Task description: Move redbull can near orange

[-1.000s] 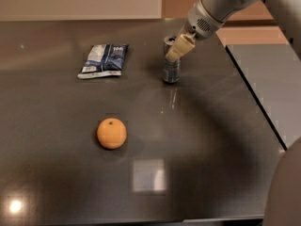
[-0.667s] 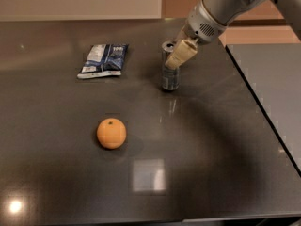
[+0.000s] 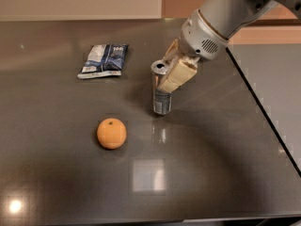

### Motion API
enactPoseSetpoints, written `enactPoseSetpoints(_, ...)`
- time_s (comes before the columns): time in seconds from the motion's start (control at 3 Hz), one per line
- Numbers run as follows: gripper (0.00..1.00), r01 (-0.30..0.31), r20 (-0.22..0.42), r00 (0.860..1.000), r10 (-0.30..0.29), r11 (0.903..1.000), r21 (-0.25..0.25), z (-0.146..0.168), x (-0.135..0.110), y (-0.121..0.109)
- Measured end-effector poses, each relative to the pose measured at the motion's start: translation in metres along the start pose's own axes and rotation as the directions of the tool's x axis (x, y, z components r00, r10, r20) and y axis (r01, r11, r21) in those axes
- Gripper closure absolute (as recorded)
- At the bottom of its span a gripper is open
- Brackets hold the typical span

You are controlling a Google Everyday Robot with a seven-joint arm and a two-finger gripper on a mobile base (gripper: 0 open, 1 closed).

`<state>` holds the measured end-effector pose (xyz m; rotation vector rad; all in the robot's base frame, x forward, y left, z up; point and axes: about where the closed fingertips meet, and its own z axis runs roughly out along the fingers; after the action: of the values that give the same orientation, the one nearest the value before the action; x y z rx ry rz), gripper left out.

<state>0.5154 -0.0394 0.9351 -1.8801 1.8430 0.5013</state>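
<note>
Table, seen from the front edge. The redbull can is upright, just right of centre. The gripper is at the can's upper part, its arm entering from the back right; one finger sits on either side of the can, pressed against it. The orange is on the table in front of the can and to its left, near but apart. The snack bag lies flat behind the orange, left of the can, well apart from both.

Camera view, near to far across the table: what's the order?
orange → redbull can → snack bag. The gripper is left out of the order: it overlaps the redbull can, closed on its upper half.
</note>
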Motion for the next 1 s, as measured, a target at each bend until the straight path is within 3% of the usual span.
enactPoseSetpoints(0.33,1.00,0.079,0.009,0.997,-0.079,0.9952,-0.057,0.006,-0.020,0.031)
enactPoseSetpoints(1.0,1.00,0.172,0.004,0.985,-0.173,0.9763,-0.131,0.020,-0.039,0.063)
